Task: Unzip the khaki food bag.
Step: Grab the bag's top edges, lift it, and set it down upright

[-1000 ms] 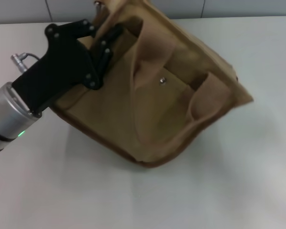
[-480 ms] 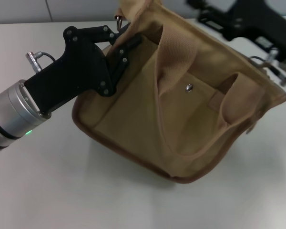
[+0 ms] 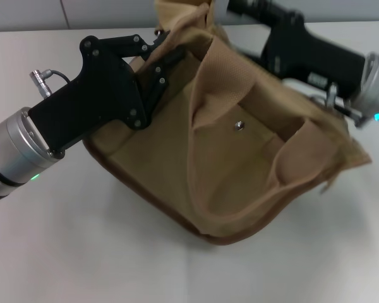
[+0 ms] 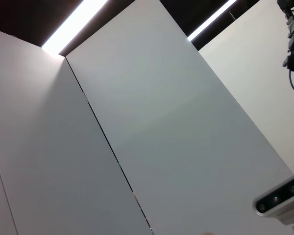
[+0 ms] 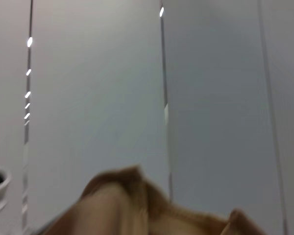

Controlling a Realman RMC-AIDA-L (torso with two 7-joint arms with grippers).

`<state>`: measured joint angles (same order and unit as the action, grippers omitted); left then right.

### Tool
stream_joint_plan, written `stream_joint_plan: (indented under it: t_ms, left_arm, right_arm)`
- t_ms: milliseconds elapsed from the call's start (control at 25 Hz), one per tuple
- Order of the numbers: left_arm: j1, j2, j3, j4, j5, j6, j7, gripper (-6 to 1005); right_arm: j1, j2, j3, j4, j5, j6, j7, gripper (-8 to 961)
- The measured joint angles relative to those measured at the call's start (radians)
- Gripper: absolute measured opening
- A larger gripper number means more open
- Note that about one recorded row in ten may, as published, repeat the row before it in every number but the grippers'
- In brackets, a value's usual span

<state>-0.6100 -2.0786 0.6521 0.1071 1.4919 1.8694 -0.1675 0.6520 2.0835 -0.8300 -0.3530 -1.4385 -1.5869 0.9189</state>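
My left gripper [image 3: 161, 60], in the upper left of the frame, is clamping its fingers on the top corner of the khaki food bag [image 3: 234, 145], which is held tilted in the centre above the white table [image 3: 82, 252]. My right gripper is reaching behind the bag's top edge at the upper right; it is open.

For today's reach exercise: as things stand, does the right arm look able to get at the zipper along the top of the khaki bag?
Probably yes. The right gripper already lies along the top far edge of the khaki food bag, which the left gripper pinches at its corner. The zipper itself is hidden.
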Motion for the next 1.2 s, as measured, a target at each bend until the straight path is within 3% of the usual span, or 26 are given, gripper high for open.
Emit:
stream_joint_plan:
  t_ms: [160, 360, 520, 720, 920, 1200]
  left_arm:
    - [0.000, 0.000, 0.000, 0.003, -0.003, 0.000, 0.002, 85]
    - [-0.004, 0.000, -0.005, 0.009, -0.006, 0.001, 0.002, 85]
    - [-0.008, 0.000, 0.000, 0.009, -0.006, 0.000, 0.002, 85]
    - [-0.015, 0.002, 0.019, 0.020, -0.002, -0.002, 0.002, 85]
    - [-0.015, 0.002, 0.032, 0.032, -0.001, 0.000, -0.004, 85]
    - [-0.013, 0.003, 0.041, 0.035, 0.000, 0.002, -0.001, 85]
  right_arm:
    - [-0.102, 0.000, -0.084, -0.071, 0.003, -0.024, 0.029, 829]
    - [-0.229, -0.001, -0.076, -0.070, 0.100, -0.133, 0.015, 824]
    - [-0.284, 0.003, -0.071, -0.035, 0.242, -0.191, -0.043, 825]
    - [-0.212, 0.005, -0.081, 0.037, 0.386, -0.179, -0.083, 825]
    - [-0.103, -0.002, -0.122, 0.028, 0.363, -0.089, -0.061, 825]
    - [-0.048, -0.003, -0.349, -0.061, 0.335, 0.069, 0.038, 826]
